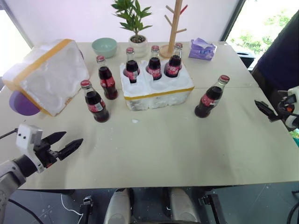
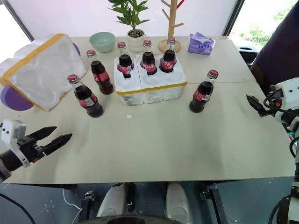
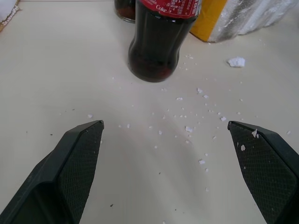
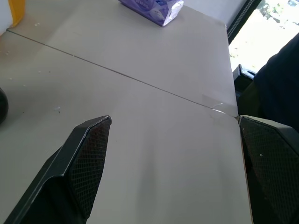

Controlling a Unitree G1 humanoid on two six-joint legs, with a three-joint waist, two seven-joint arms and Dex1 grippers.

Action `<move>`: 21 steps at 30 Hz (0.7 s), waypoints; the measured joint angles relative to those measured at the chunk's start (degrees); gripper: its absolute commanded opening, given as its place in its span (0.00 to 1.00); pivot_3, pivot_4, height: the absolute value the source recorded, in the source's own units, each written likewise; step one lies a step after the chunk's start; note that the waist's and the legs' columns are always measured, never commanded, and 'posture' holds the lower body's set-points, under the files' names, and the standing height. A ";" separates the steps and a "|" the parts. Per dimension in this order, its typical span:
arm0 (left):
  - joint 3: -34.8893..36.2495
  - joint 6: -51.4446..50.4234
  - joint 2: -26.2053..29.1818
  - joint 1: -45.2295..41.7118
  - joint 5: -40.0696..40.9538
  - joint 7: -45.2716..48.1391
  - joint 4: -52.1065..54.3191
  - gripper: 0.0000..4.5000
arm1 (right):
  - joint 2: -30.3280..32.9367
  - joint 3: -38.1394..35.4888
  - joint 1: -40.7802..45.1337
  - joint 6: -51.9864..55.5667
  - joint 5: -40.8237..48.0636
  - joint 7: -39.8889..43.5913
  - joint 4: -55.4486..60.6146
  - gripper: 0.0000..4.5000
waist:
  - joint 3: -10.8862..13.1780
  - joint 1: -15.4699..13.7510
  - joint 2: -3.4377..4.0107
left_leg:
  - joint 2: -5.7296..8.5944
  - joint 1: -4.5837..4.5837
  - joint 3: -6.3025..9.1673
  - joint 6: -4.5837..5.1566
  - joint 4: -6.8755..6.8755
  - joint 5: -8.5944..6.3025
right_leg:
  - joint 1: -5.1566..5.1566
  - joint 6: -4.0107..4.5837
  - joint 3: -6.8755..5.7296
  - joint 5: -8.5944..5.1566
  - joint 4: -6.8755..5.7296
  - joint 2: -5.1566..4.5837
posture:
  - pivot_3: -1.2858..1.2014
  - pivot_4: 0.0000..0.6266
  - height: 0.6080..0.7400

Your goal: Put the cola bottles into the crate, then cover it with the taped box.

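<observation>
A: Left eye view first, biggest thing first: the taped box (image 1: 46, 74) lies tilted, ahead of the left gripper (image 1: 65, 144) and off to its outer side, well apart from it. I judge it light but bulky and crumbly, so press on the yellow-taped faces rather than pinch an edge.

B: And the crate (image 1: 156, 86)?

A: Ahead and inward of that gripper, between the two arms. Three cola bottles (image 1: 154, 63) stand in its far wells; the near wells look empty. It is light foam and may slide when a bottle is pushed in.

B: The loose bottles?

A: Two stand ahead of the left gripper, the nearest bottle (image 1: 95, 101) straight in its line. One bottle (image 1: 210, 97) stands ahead and inward of the right gripper (image 1: 265, 110). Glass, probably smooth and heavy for its size, top-heavy if taken by the cap. I'd take hold low on the neck or across the labelled body.

B: The grippers?

A: Both spread wide, holding nothing.
</observation>
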State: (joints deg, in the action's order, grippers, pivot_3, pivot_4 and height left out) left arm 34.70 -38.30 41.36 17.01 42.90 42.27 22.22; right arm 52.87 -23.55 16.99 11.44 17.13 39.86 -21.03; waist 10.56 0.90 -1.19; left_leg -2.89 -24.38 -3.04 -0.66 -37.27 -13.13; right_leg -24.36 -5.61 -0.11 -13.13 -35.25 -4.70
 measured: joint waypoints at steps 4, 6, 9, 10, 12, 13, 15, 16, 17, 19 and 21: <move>0.06 -0.87 0.00 -0.92 0.54 -0.52 -0.09 0.99 | 0.00 0.00 -0.02 0.30 -0.01 0.00 0.13 1.00 | 0.00 -0.05 0.00 | 0.00 0.00 -0.01 0.00 0.00 0.00 | -0.01 0.00 0.01 0.00 0.00 0.00 | 0.52 0.24 1.00; 0.16 -1.26 0.00 -1.29 1.09 -0.59 -0.43 0.99 | 0.00 0.00 -0.07 0.54 0.03 0.00 0.77 1.00 | 0.00 -0.06 0.00 | -0.01 0.00 -0.02 0.00 0.00 0.00 | -0.01 0.00 0.02 0.00 0.00 0.00 | 0.52 0.24 1.00; 0.26 -1.44 0.53 -1.42 1.47 -0.20 -1.42 0.99 | 0.00 -0.07 -0.65 0.85 0.15 0.00 1.53 1.00 | 0.00 -0.05 0.00 | -0.01 0.00 -0.02 0.00 0.01 0.00 | -0.02 0.00 0.02 0.00 0.00 0.00 | 0.52 0.24 1.00; 0.32 -1.45 0.76 -1.63 1.50 -0.15 -1.58 0.99 | -0.01 -0.11 -0.91 1.15 0.40 0.07 1.77 1.00 | 0.00 -0.04 0.00 | -0.01 0.00 -0.02 0.00 0.01 0.00 | -0.02 0.00 0.02 0.00 0.00 0.00 | 0.52 0.24 1.00; 0.47 -1.50 0.93 -2.43 1.73 -0.05 -2.04 0.99 | -0.03 -0.36 -1.21 2.37 1.63 0.82 2.21 1.00 | 0.00 -0.10 0.00 | -0.01 0.00 -0.02 0.00 0.00 0.00 | -0.02 0.00 0.02 0.00 0.00 0.00 | 0.52 0.24 1.00; 0.56 -1.68 0.93 -2.88 2.33 0.01 -2.34 0.99 | -0.03 -0.86 -1.54 3.39 2.58 1.55 3.07 1.00 | 0.00 -0.13 0.00 | -0.01 0.00 -0.03 0.00 0.00 0.00 | -0.02 0.00 0.02 0.00 0.00 0.00 | 0.52 0.24 1.00; 0.61 -2.05 0.99 -3.41 2.83 0.24 -2.51 0.99 | -0.02 -2.07 -2.15 4.58 4.05 2.48 4.73 1.00 | 0.00 -0.13 0.00 | -0.01 0.00 -0.03 0.00 0.00 0.00 | -0.02 0.00 0.03 0.00 0.00 0.00 | 0.52 0.24 1.00; 0.59 -2.10 1.16 -3.42 2.79 0.45 -2.51 0.99 | 0.01 -2.61 -2.48 4.62 4.33 2.69 5.42 1.00 | 0.00 -0.12 0.00 | -0.01 0.00 -0.03 0.00 0.01 0.00 | -0.02 0.00 0.03 0.00 0.00 0.00 | 0.52 0.24 1.00; 0.56 -2.10 1.29 -3.56 2.73 0.52 -2.53 0.99 | 0.04 -2.91 -2.65 4.63 4.39 2.81 5.77 1.00 | 0.00 -0.12 0.00 | -0.01 0.00 -0.03 0.00 0.01 0.00 | -0.02 0.00 0.02 0.00 0.00 0.00 | 0.52 0.24 1.00; 0.28 -2.12 1.34 -5.45 2.72 0.36 -2.93 0.99 | 0.41 -3.80 -2.78 5.78 5.00 3.90 6.29 1.00 | 0.00 -0.20 0.01 | -0.01 0.00 -0.03 0.00 -0.01 0.00 | -0.02 0.00 0.02 0.00 -0.02 0.00 | 0.52 0.24 1.00; 0.08 -2.27 1.54 -7.86 2.76 -0.09 -3.17 0.99 | 2.29 -4.24 -2.62 7.97 6.88 6.14 7.21 1.00 | 0.00 -0.24 0.05 | -0.01 0.00 -0.04 0.00 -0.03 0.00 | -0.02 0.00 0.03 0.01 -0.04 0.00 | 0.52 0.24 1.00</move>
State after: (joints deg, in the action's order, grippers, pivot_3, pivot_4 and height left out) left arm 34.78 -40.57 42.91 9.16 45.67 42.18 19.05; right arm 55.15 -27.79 14.37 19.41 24.01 46.00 -13.82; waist 10.56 0.66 -1.15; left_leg -2.90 -24.38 -3.08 -0.66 -37.30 -13.13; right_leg -24.38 -5.61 -0.08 -13.12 -35.29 -4.70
